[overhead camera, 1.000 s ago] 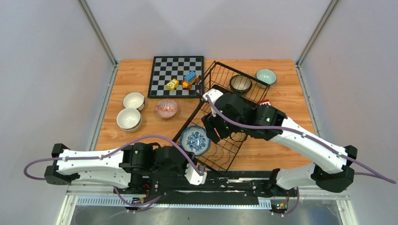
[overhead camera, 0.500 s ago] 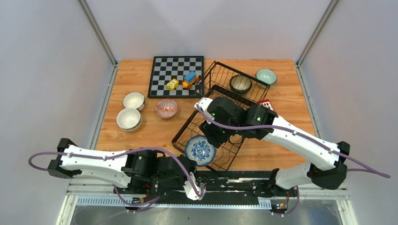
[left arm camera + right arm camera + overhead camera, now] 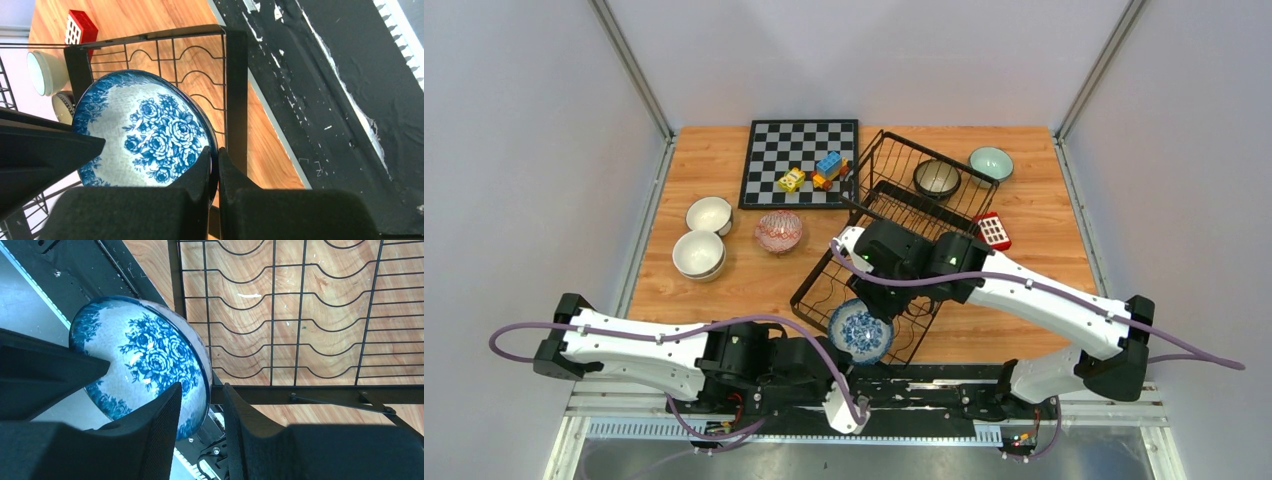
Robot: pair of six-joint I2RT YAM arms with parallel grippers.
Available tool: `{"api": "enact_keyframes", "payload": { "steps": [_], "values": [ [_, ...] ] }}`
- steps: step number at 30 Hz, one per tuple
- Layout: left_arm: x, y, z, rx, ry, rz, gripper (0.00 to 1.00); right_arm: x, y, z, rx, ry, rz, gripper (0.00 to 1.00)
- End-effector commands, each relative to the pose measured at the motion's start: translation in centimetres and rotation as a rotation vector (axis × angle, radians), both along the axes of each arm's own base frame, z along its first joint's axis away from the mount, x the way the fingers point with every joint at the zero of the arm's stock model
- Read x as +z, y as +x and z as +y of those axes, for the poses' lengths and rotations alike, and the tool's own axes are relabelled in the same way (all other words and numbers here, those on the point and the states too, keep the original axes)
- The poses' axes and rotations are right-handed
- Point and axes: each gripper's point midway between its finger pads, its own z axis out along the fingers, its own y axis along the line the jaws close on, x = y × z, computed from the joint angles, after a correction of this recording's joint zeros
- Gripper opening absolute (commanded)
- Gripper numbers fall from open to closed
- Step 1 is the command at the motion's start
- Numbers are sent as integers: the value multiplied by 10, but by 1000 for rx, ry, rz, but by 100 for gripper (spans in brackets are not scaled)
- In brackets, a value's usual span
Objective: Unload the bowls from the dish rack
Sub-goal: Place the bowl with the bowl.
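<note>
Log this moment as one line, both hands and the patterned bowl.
left hand: shut on blue-and-white bowl rim | right hand: open, astride same rim | bowl: tilted at dish rack near edge

A wooden counter (image 3: pixel 724 290) with warm orange grain fills the middle of the frame, enclosed by plain pale grey walls (image 3: pixel 854 50) under soft, even light, with slanted metal posts (image 3: pixel 629 65) at upper left and upper right.
</note>
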Motion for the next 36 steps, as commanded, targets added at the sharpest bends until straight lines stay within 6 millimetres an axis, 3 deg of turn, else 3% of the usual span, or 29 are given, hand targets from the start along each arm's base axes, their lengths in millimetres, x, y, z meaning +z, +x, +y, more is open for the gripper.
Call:
{"api": "enact_keyframes", "payload": {
  "steps": [1,14,20,25,27,30,31,32,36],
  "values": [
    [21,-9,-16,-7,-117,47,0,-13,-4,3,12,-33,14,39],
    [20,-12,-13,17,-136,92,0,-21,-6,5,5,-56,30,18],
    [14,-12,-12,40,-118,106,0,-24,-8,6,6,-66,39,0],
    [11,-8,-10,71,-125,104,0,-24,-7,4,-13,-67,36,0],
    [12,-7,-10,93,-138,113,15,-23,0,0,-46,-77,1,0],
    [14,-4,-9,138,-179,136,56,-18,5,-2,-80,-63,-25,0],
    [17,-3,-9,160,-206,149,88,-16,6,-3,-90,-55,-34,0],
    [19,0,-8,186,-228,152,98,-13,8,-4,-102,-46,-44,0],
    [39,14,2,305,-332,161,100,-1,14,-10,-140,-19,-90,0]
  ]
}}
